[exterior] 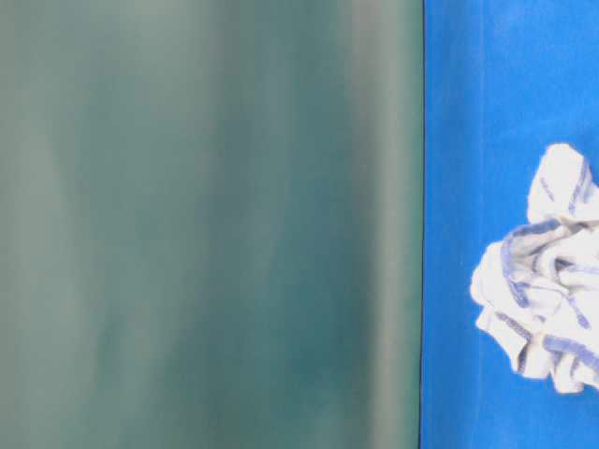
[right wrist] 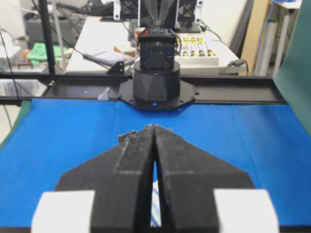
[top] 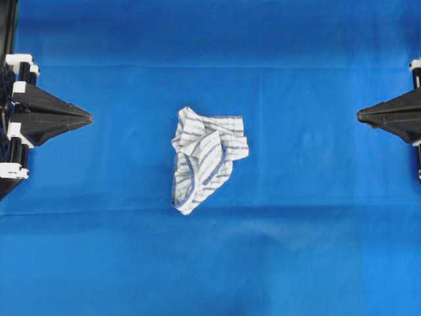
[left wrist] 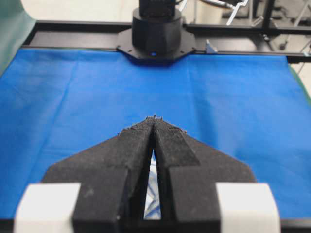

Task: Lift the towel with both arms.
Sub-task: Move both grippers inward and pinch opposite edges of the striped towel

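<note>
Blue cloth point(top: 316, 250): plain and large, covering the whole working surface; faint creases run across it in the overhead view.
Left gripper point(top: 89, 119): parked at the left edge of the cloth, tip aimed toward the middle; fingers point(left wrist: 133, 145) pressed together at the tip, holding nothing.
Right gripper point(top: 360, 116): parked at the right edge, mirroring its partner; jaws likewise clenched and empty, judging by its own wrist view.
Towel point(top: 205, 158): white with fine blue-grey stripes, crumpled into a loose heap at the centre of the blue cloth, well apart from both grippers — roughly midway between them.
Towel, form: folded over on itself, hem edges tucked and twisted; no clean corner is laid out toward either arm.
Far arm bases: each wrist view shows the opposite arm's black base point(left wrist: 155, 34) at the far edge of the cloth.
Risk, closed jaws: both must part before any grasp; descending shut would only push the heap.
Risk, wrong layer: the towel is thin and lies crumpled on the blue cloth — a deep pinch could catch the cloth beneath too.
Risk, uneven hold: with no clear corners, both arms may seize the same fold, or one may slip, leaving the towel dangling from one side.
Risk, crowding: the heap is small, so two grippers converging on it could collide.
</note>
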`<action>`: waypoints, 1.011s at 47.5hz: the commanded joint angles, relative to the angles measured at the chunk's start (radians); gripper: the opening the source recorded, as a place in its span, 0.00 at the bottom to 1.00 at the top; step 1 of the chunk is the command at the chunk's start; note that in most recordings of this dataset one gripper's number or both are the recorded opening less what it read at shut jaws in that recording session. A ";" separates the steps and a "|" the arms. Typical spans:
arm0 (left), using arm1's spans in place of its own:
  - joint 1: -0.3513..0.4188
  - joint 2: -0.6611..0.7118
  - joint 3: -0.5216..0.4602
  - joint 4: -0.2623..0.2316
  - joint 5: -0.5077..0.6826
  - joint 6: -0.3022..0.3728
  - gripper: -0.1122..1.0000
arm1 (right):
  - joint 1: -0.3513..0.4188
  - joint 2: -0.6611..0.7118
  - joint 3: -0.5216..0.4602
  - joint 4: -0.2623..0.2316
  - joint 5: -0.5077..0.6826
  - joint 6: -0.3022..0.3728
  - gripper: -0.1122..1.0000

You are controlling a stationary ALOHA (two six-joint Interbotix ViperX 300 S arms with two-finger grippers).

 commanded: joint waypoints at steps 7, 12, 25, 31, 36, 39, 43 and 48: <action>-0.029 0.052 -0.035 -0.021 -0.028 -0.012 0.11 | 0.000 0.055 -0.058 0.002 0.051 0.006 0.09; -0.063 0.094 -0.044 -0.021 -0.055 -0.012 0.11 | 0.000 0.103 -0.091 0.002 0.115 0.008 0.09; -0.140 0.281 -0.089 -0.021 -0.121 -0.011 0.11 | -0.008 0.258 -0.147 0.006 0.147 0.014 0.09; -0.160 0.388 -0.124 -0.021 -0.146 -0.012 0.12 | -0.023 0.341 -0.163 0.011 0.135 0.041 0.09; -0.170 0.476 -0.160 -0.021 -0.147 -0.012 0.20 | -0.028 0.431 -0.186 0.011 0.137 0.071 0.10; -0.178 0.529 -0.181 -0.021 -0.147 -0.012 0.34 | -0.029 0.479 -0.202 0.009 0.138 0.080 0.12; -0.184 0.603 -0.207 -0.021 -0.147 -0.012 0.57 | -0.029 0.555 -0.224 0.011 0.140 0.080 0.32; -0.195 0.676 -0.229 -0.023 -0.149 -0.012 0.84 | -0.028 0.641 -0.245 0.008 0.140 0.080 0.61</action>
